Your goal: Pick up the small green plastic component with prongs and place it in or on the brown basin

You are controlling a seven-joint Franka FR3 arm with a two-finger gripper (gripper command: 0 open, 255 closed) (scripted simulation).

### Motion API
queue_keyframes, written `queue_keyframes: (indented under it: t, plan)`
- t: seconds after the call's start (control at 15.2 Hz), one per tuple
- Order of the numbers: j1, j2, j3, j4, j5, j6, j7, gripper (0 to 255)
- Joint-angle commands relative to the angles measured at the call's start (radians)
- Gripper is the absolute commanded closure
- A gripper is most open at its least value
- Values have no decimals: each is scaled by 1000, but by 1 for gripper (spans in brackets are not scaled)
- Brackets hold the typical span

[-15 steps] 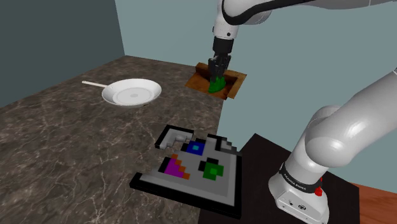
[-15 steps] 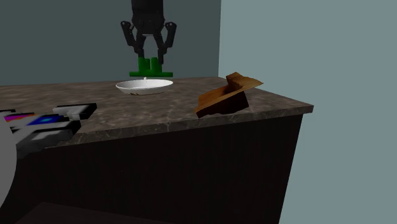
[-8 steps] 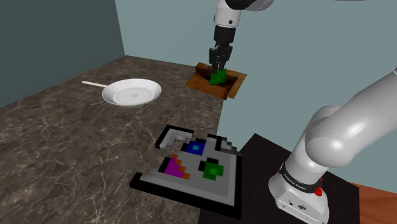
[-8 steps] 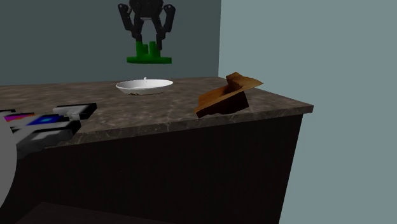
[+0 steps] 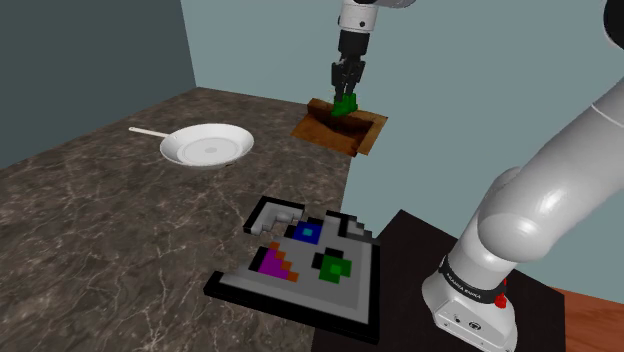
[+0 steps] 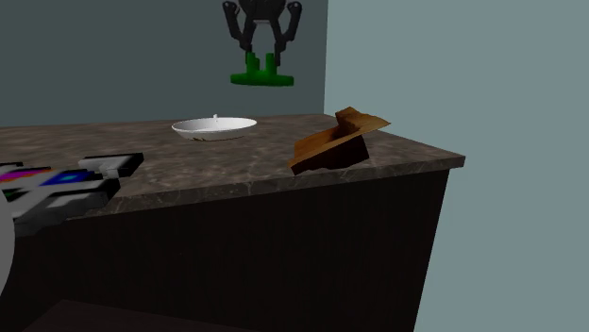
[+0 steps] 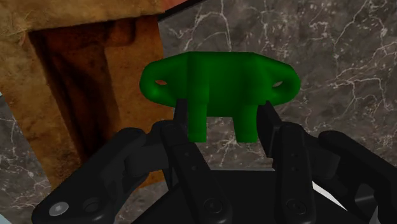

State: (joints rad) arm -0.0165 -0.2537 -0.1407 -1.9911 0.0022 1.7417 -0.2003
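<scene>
The green pronged component is clasped by its two prongs between my black fingers, its flat flange pointing away from the hand. My gripper hangs high above the counter, shut on the green component, over the brown basin in the shoulder view. In the second exterior view the gripper holds the green component in the air, between the white pan and the brown basin. In the wrist view the brown basin lies beside the part, not directly under it.
A white frying pan rests on the dark marble counter. A black-and-grey puzzle tray with coloured pieces lies near the counter's front corner. The basin sits close to the counter's edge by the blue-grey wall.
The gripper has risen higher with the green component in it and moved toward the basin, to the right in the second exterior view. Nothing on the counter has moved.
</scene>
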Motion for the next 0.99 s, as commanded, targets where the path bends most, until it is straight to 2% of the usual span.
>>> queue_keyframes:
  t: [0.0, 0.46, 0.66, 0.73, 0.92]
  plan:
    - [-14, 54, -28, 55, 2, -1, -44, 255]
    - [-70, 278, -110, 323, 41, -55, -189, 255]
    - [-104, 389, -136, 468, 71, -95, -248, 255]
    - [-125, 451, -148, 552, 90, -121, -277, 255]
    - [-124, 443, -145, 501, 87, -78, -278, 255]
